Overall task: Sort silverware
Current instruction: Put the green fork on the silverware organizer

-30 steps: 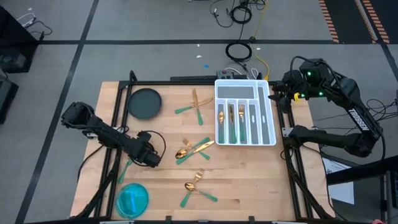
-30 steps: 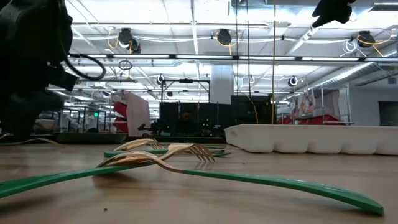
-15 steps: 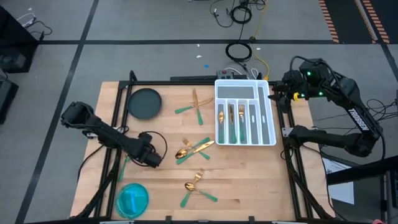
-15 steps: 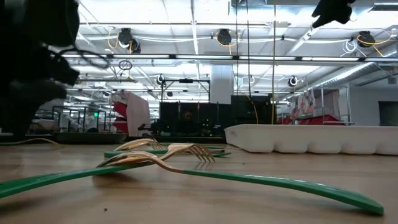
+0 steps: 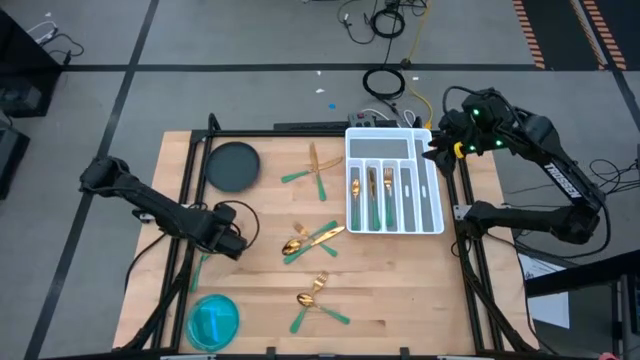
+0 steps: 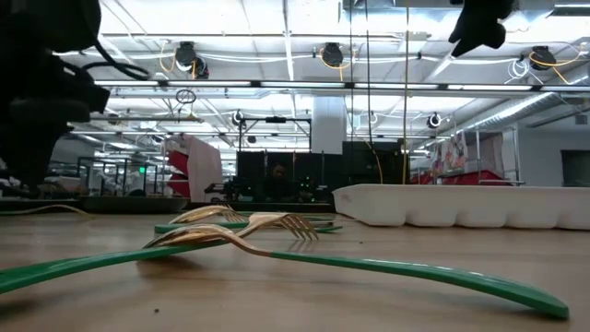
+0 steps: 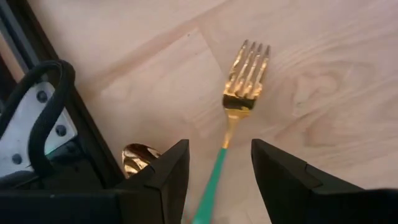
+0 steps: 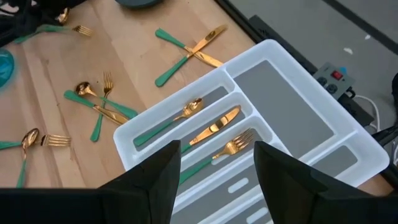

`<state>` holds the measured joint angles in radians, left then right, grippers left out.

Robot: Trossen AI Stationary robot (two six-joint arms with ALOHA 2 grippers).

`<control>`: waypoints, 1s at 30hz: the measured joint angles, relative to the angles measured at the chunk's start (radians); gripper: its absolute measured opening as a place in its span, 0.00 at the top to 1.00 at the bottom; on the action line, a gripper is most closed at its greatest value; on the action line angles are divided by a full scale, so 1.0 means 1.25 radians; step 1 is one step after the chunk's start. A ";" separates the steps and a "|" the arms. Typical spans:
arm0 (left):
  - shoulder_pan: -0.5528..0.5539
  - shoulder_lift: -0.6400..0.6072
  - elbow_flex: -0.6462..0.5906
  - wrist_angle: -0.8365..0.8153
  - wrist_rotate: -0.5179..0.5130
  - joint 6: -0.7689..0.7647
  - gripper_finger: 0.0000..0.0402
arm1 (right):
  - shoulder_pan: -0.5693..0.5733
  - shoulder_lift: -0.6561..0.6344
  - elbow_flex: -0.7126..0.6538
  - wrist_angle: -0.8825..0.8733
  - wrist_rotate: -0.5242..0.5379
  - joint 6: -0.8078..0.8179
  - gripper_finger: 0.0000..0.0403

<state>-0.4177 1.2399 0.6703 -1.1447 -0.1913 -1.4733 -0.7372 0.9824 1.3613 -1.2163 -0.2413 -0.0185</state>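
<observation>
While the left gripper (image 7: 217, 177) hovers with jaws spread, empty, over a gold-headed, green-handled fork (image 7: 239, 102) near the wooden table's (image 5: 400, 290) left edge, the right gripper (image 8: 217, 180) hangs parted and empty above the white compartmented plastic tray (image 5: 432, 190). Three pieces lie in tray slots; others lie scattered mid-table. Risk: a gold spoon (image 7: 138, 158) just beside the fork may be snagged if the jaws descend off-centre.
</observation>
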 joint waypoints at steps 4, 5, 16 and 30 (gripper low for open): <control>0.011 -0.047 -0.055 0.093 0.017 0.037 0.55 | 0.001 0.019 0.000 0.000 0.000 0.000 0.51; 0.012 -0.053 -0.065 0.121 0.019 0.046 0.55 | 0.001 0.023 0.000 0.000 0.000 0.000 0.51; 0.026 -0.048 -0.140 0.199 0.025 0.059 0.55 | 0.001 0.030 0.000 0.000 0.000 -0.002 0.51; 0.026 -0.051 -0.196 0.301 0.042 0.101 0.69 | 0.001 0.030 0.000 -0.001 0.000 -0.001 0.51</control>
<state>-0.3859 1.1767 0.4252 -0.7685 -0.1387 -1.3471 -0.7364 1.0195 1.3613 -1.2171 -0.2417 -0.0193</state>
